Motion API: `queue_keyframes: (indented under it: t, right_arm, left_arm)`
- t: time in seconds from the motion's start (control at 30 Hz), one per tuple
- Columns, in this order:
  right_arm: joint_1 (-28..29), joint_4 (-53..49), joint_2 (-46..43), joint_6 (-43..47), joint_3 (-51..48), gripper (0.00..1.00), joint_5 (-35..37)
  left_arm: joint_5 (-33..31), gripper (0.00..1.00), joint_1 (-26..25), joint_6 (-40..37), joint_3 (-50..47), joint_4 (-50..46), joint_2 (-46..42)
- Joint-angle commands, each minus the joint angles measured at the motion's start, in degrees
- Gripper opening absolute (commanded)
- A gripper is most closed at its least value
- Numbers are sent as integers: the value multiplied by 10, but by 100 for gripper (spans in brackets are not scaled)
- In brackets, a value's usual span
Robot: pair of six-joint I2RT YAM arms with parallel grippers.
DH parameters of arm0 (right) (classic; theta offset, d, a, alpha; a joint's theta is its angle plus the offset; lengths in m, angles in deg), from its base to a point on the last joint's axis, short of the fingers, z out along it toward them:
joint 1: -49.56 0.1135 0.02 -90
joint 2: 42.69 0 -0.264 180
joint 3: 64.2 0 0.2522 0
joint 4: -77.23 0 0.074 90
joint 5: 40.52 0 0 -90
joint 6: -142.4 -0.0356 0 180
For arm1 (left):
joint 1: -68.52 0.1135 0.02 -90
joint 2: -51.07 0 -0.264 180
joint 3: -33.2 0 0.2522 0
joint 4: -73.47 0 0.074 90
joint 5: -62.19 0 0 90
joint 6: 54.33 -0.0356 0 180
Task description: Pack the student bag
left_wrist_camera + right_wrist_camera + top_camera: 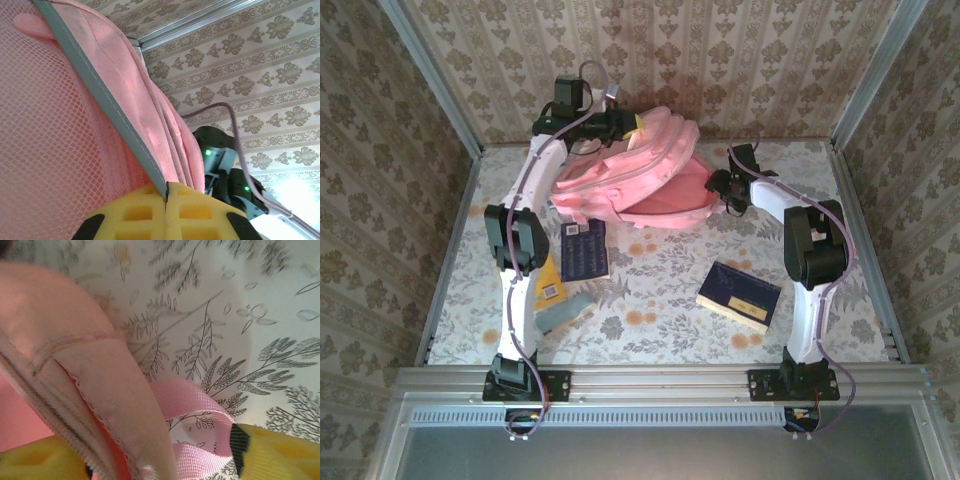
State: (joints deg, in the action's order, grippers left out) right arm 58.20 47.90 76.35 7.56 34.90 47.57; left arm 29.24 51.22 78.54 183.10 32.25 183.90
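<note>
So, nearest us on the table [660, 330]: a blue book [740, 295] on the right. On the left, a yellow book [548, 283] with a second blue book [584, 250] just beyond it. All three lie outside the bag.

Farther back, the bag [635, 175] lies at the far middle of the table, its mouth gaping toward the right. The right gripper [718, 187] sits at the right edge of that mouth. In its wrist view the fingers [280, 452] stand apart, straddling the rim [100, 390] and a pink strap [192, 405], clamped on neither.

Farthest, the left gripper [636, 123] is fully closed on the bag's top, pinching a grey trim [100, 95] tight and holding the upper side up.

We judge the step as opening the bag: one side lifted, the other about to be gripped. The next move calls for the right jaws to close on the rim, not just the loose strap, then pull right to widen the mouth. No book is packed yet; loading comes after that. The risk we see: the jaws catch the strap and miss the rim.
</note>
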Motion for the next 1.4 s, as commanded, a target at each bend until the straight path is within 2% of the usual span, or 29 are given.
queue_keyframes:
  t: [0.0,0.03,0.13,0.23,0.4,0.47,0.6,0.67,0.73,0.83,0.9,1.0,1.1,1.23,1.3,1.37]
  right_arm:
    - [-2,2,4,-34,-17,61,-15]
    - [-5,11,-7,-54,-39,60,0]
    - [-15,53,-63,-118,-139,47,66]
    - [-15,109,-121,-153,-238,38,103]
    - [-11,154,-181,-162,-326,33,131]
    - [-11,164,-193,-143,-336,40,129]
    - [-11,96,-216,-91,-296,72,134]
    - [-8,73,-248,-73,-293,82,155]
    - [-6,49,-285,-55,-295,87,179]
    - [-3,7,-333,-35,-294,90,214]
    - [-2,-12,-363,-26,-298,91,226]
    - [12,-9,-412,5,-312,89,209]
    - [70,6,-436,91,-308,88,173]
    - [192,26,-417,233,-281,89,67]
    - [238,45,-389,283,-267,88,-38]
    - [295,42,-336,338,-236,87,-76]
  left_arm:
    - [16,0,-19,0,51,44,5]
    - [14,0,-25,-2,61,43,10]
    - [9,0,-42,-6,85,36,20]
    - [0,0,-57,-7,105,38,28]
    - [-6,0,-77,-11,112,37,39]
    - [-11,0,-84,-25,112,16,44]
    - [-56,1,-81,-83,101,-68,51]
    - [-74,11,-75,-99,76,-98,48]
    - [-96,27,-74,-119,27,-119,24]
    - [-114,41,-74,-127,-61,-95,-35]
    - [-124,44,-71,-135,-95,-96,-70]
    - [-155,49,-68,-159,-143,-126,-131]
    - [-235,50,-58,-157,-250,-130,-230]
    - [-303,53,-11,-121,-433,-112,-395]
    - [-309,54,25,-108,-516,-99,-473]
    - [-340,56,62,-102,-579,-123,-542]
